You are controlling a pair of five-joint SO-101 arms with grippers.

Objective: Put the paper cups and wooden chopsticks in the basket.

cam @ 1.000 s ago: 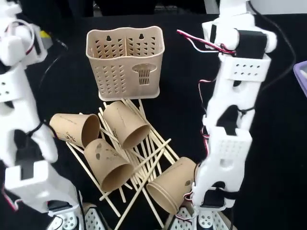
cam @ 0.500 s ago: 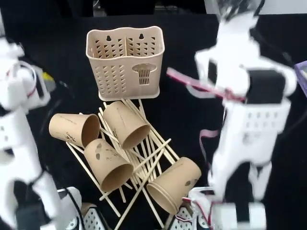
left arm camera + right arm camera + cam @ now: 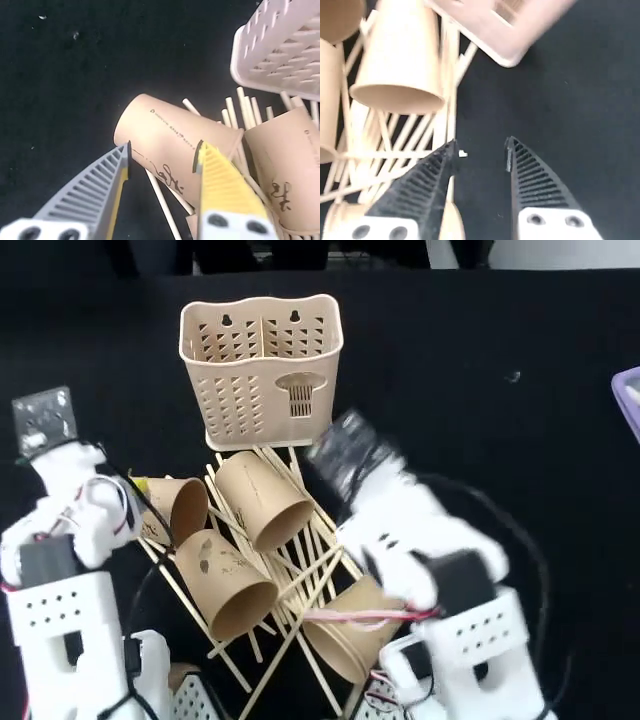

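Several brown paper cups lie on their sides over a heap of wooden chopsticks (image 3: 305, 560) in front of the beige basket (image 3: 260, 370). My left gripper (image 3: 164, 148) is open, its grey and yellow fingers still above the leftmost cup (image 3: 170, 137) (image 3: 170, 510) near its base. A second cup (image 3: 285, 165) lies beside it, with the basket (image 3: 285, 45) beyond. My right gripper (image 3: 481, 145) is open over bare black table at the pile's right edge, nothing between its fingers. Ahead of it lie a cup (image 3: 402, 65), chopsticks (image 3: 447, 120) and the basket's corner (image 3: 505, 25).
The left arm (image 3: 60, 570) stands at the pile's left and the right arm (image 3: 420, 570) leans over its right side, partly covering the nearest cup (image 3: 350, 640). A purple object (image 3: 628, 400) sits at the right edge. The table is black cloth.
Both arms have swung down from an upright pose toward the pile. The left gripper has come down toward the leftmost cup; the right one has dropped beside the chopsticks. Cups and basket have not moved.
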